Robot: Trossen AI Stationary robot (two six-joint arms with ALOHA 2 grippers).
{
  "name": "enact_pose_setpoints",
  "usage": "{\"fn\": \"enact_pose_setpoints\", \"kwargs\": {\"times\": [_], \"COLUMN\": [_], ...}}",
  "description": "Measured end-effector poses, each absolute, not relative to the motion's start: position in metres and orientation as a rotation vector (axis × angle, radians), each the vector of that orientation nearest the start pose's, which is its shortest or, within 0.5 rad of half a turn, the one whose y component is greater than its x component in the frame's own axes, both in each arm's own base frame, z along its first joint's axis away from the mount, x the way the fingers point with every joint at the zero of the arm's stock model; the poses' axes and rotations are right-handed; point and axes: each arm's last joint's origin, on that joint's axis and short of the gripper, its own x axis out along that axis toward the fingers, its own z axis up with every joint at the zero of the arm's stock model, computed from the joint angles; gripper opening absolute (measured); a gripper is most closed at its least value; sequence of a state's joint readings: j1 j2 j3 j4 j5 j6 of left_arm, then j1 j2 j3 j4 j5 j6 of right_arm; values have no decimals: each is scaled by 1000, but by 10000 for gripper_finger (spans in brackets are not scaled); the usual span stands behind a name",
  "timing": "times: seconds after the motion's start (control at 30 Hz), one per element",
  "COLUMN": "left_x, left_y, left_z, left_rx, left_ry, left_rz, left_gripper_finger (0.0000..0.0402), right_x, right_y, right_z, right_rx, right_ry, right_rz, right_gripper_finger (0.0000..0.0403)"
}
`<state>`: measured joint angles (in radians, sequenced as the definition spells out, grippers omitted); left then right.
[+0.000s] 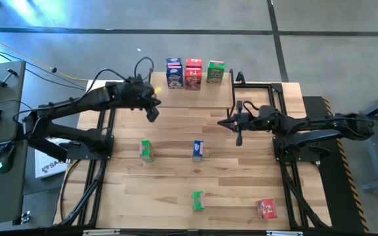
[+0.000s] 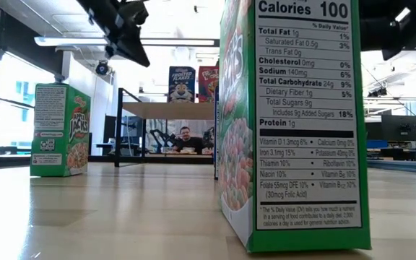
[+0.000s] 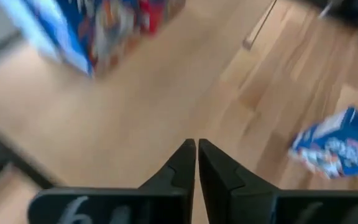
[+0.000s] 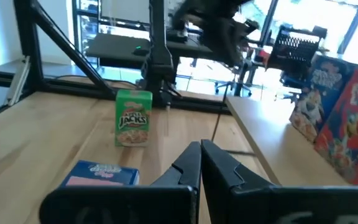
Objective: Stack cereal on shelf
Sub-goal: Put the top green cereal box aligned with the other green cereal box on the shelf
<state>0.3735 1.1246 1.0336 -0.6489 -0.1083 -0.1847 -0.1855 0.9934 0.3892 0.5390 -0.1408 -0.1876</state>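
Five cereal boxes stand on the shelf [image 1: 195,98]: two blue [image 1: 174,72], two red [image 1: 193,73] and one green [image 1: 216,71]. On the tabletop are a green box [image 1: 146,150], a blue box [image 1: 198,150], another green box [image 1: 197,200] near the front edge, and a red box [image 1: 266,208] lying flat. My left gripper [image 1: 153,115] hovers shut by the shelf's left front corner, its fingers closed in the wrist view [image 3: 196,149]. My right gripper [image 1: 239,137] hangs shut just right of the shelf's front, above the blue box [image 4: 101,174]; its tips meet [image 4: 200,146].
Black metal frames [image 1: 104,131] run along both sides of the table. The near green box [image 2: 295,123] fills the low view. Bare wood lies between the boxes mid-table. A person [image 2: 186,139] sits in the room beyond the shelf [image 2: 166,110].
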Motion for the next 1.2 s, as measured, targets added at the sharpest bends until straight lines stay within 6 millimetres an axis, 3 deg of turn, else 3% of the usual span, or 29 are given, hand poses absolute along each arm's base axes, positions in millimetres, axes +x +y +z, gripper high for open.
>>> {"fn": "enact_pose_setpoints", "kwargs": {"times": [0.17,0.33,0.53,0.9,1.2], "left_x": [204,194,198,223,232], "left_y": [59,32,8,-8,-25], "left_z": [322,317,312,284,275], "left_rx": [-477,-713,-881,-1188,-1226], "left_ry": [875,1018,1070,1268,1306], "left_rz": [570,658,672,789,834], "left_gripper_finger": [35,76,141,245,292], "right_x": [204,204,204,204,204], "right_y": [-35,-34,-33,-31,-30], "right_z": [225,228,231,232,232], "right_rx": [-170,-174,-181,-189,-207], "right_ry": [77,43,3,-2,-6], "right_rz": [-42,10,52,82,110], "right_gripper_finger": [0,0,0,0,0]}}
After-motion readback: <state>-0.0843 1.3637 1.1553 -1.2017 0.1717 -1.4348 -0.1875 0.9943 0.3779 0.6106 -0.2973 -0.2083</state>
